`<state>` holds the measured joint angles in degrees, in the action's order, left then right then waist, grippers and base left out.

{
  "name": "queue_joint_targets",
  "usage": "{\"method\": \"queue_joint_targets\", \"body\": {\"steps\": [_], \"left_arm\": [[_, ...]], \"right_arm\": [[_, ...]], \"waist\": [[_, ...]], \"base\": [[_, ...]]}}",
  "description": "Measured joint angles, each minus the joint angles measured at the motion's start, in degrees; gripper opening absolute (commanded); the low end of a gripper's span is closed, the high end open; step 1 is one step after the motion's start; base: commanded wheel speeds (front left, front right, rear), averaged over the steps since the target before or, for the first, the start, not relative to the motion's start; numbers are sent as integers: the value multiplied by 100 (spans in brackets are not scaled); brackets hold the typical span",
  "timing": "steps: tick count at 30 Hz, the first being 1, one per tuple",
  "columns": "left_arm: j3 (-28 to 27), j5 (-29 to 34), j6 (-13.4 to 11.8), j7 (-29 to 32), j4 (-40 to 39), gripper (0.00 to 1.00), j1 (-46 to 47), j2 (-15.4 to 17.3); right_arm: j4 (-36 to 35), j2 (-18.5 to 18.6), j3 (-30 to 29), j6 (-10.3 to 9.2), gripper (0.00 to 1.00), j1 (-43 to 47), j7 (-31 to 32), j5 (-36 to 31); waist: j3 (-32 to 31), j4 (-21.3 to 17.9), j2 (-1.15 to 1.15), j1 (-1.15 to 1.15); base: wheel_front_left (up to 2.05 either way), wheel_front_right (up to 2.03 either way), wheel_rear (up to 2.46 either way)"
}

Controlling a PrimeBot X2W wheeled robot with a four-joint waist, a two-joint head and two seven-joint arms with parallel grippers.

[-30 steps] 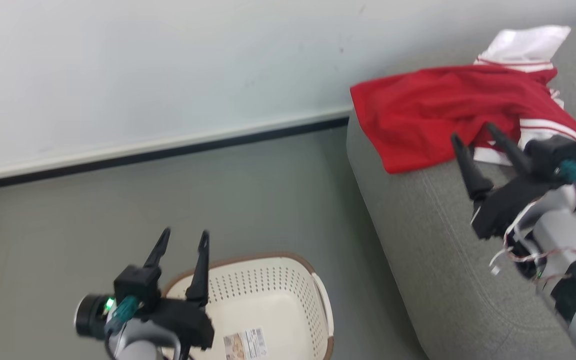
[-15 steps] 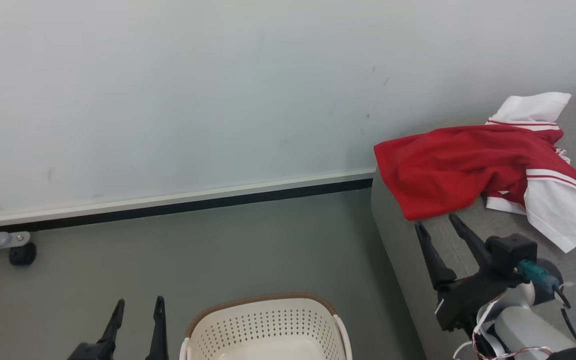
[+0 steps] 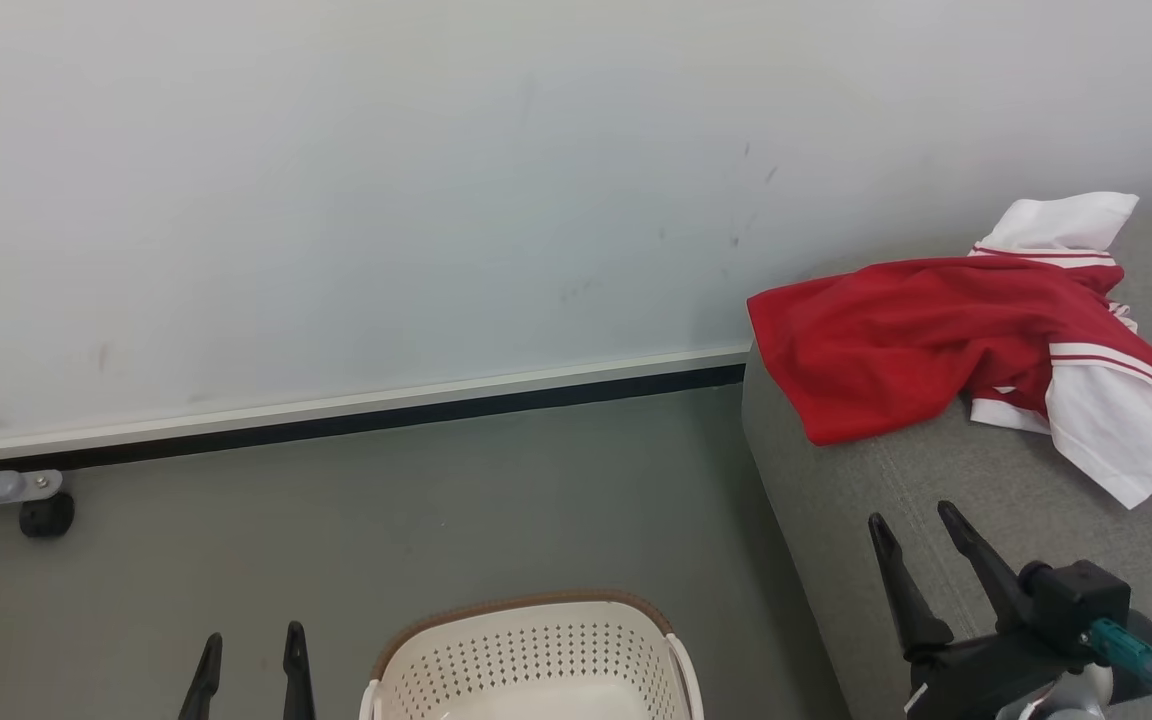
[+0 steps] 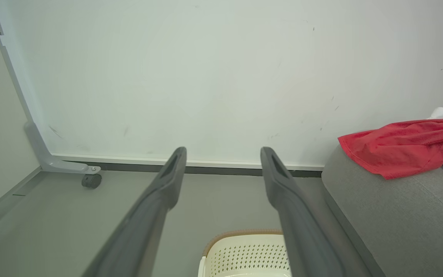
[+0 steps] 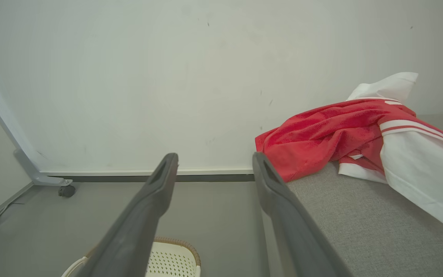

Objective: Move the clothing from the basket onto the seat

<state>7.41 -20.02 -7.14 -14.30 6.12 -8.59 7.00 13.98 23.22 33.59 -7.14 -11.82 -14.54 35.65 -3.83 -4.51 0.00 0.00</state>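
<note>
Soft, even, bright light, faint shadows; wrist views bow at the edges, and the fingers [image 4: 144,223] of the left gripper [image 4: 223,151] blur up close.

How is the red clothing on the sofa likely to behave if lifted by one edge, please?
The clothing lies crumpled in folds on the seat, so it would probably droop limply. It looks thin and light, likely bunching when pushed.

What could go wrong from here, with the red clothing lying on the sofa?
1. The red clothing lies at the sofa's rounded end, its hem right at the edge; it might slide to the floor.
2. The right gripper, open, points toward the clothing; a forward move could snag and drag it.
3. The laundry basket is mostly cut off by the picture's bottom edge, so a leftover garment could go unnoticed.
</note>
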Motion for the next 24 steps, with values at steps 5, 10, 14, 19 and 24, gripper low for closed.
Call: {"method": "queue_joint_targets", "body": {"steps": [5, 10, 14, 19, 24], "left_arm": [[-71, 53, 0, 0, -111, 100, -144, -34], [-176, 180, 0, 0, -190, 100, -188, -46], [-237, 213, 0, 0, -224, 100, -250, -79], [-292, 249, 0, 0, -289, 100, -251, -81], [-334, 258, 0, 0, -318, 100, -252, -89]], "right_arm": [[-188, -53, -327, 0, 100, 388, 0, -142], [-281, -166, -649, 0, 100, 574, 0, -417], [-386, -233, -870, 0, 100, 664, 0, -622], [-502, -328, -1062, 0, 100, 777, 0, -766], [-583, -381, -1183, 0, 100, 797, 0, -881]], "waist": [[27, -16, 0, 0], [54, -42, 0, 0], [77, -57, 0, 0], [103, -52, 0, 0], [118, -27, 0, 0]], "base": [[0, 0, 0], [0, 0, 0], [0, 0, 0], [0, 0, 0], [0, 0, 0]]}}
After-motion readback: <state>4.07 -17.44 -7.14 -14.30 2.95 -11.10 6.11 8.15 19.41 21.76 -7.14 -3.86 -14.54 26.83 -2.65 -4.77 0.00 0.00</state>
